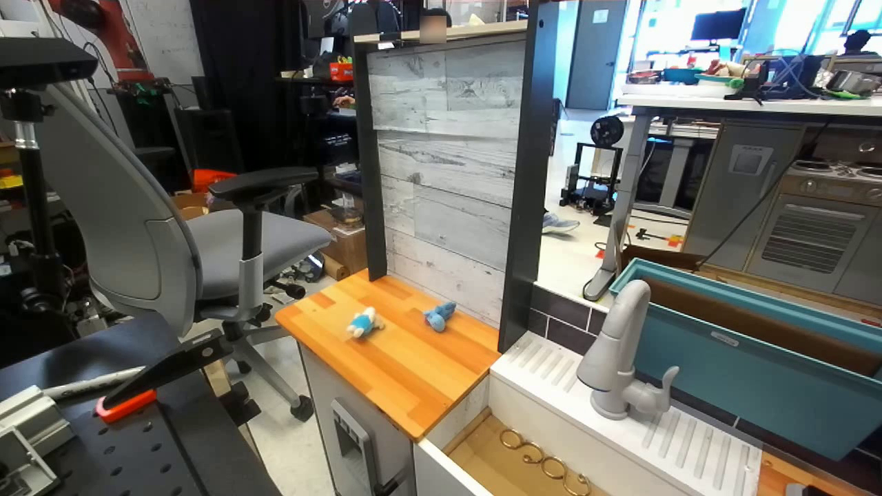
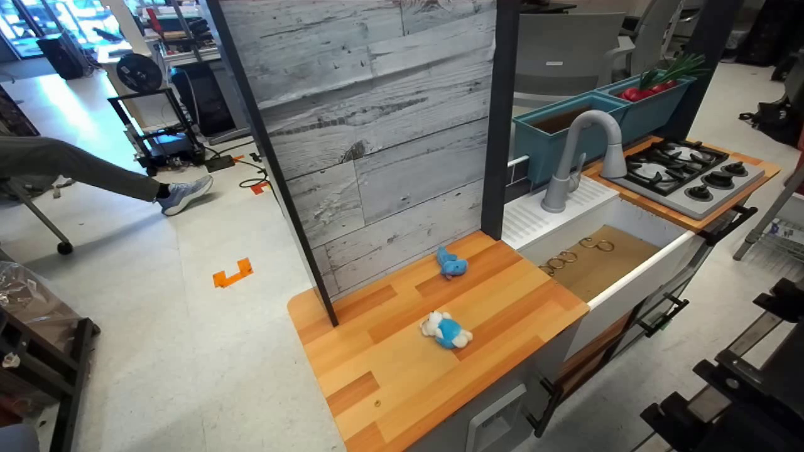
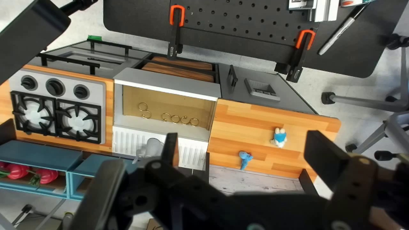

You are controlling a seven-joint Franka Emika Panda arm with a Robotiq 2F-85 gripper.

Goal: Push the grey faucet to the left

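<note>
The grey faucet (image 1: 630, 341) stands upright on the ribbed white ledge behind the sink. It also shows in an exterior view (image 2: 567, 160), where its spout arches to the right over the sink. In the wrist view the faucet (image 3: 154, 147) is seen from above, at the left, partly hidden behind my left finger. My gripper (image 3: 242, 135) is open and empty, with the fingers wide apart, high above the kitchen set. It touches nothing. The gripper does not show in either exterior view.
A white sink (image 3: 191, 131) holds several gold rings. A white-and-blue toy (image 2: 447, 330) and a blue toy (image 2: 452, 263) lie on the wooden counter (image 2: 402, 370). A tall panel (image 2: 377, 125) rises behind it. Teal planters (image 1: 744, 372) stand behind the faucet. A stove (image 2: 684, 176) adjoins the sink.
</note>
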